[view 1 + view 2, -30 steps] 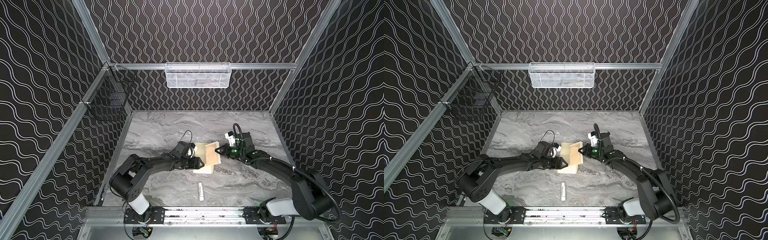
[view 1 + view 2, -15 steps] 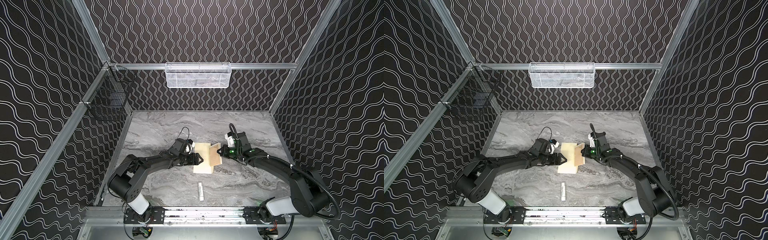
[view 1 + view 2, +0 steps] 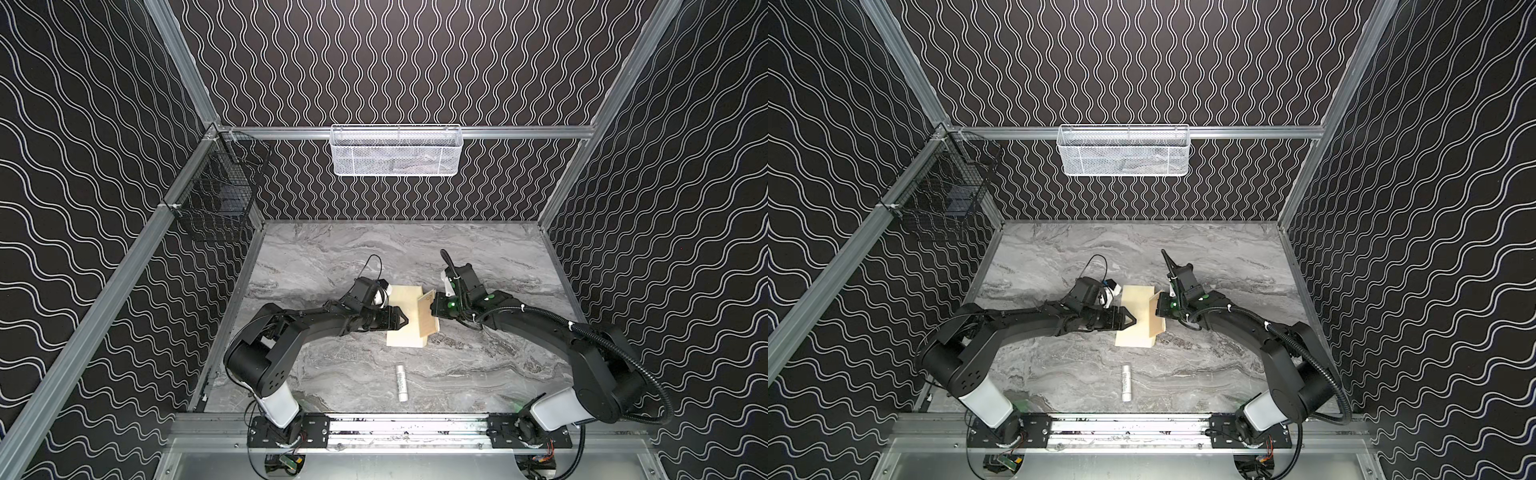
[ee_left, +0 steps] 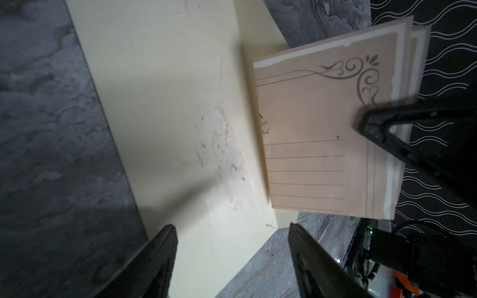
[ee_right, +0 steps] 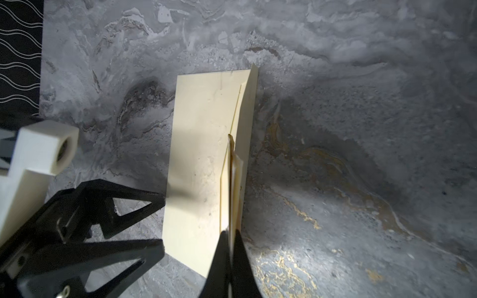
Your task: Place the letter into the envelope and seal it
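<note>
**Letter and envelope seen only in part**

In the left wrist view the envelope (image 4: 167, 103) is cut off by the picture's edges. It is partly covered by the letter (image 4: 309, 116), the right edge of which is partly masked by a finger of the right claw (image 5: 230, 236). Whether the letter's edge sits inside the pocket cannot be told. The fingers of the left claw (image 4: 232, 229) are cut off. In a top view the print on the stick (image 3: 401, 382) is too small to be read, and the contents of the basket (image 3: 395, 151) are blurred by mesh.
</note>
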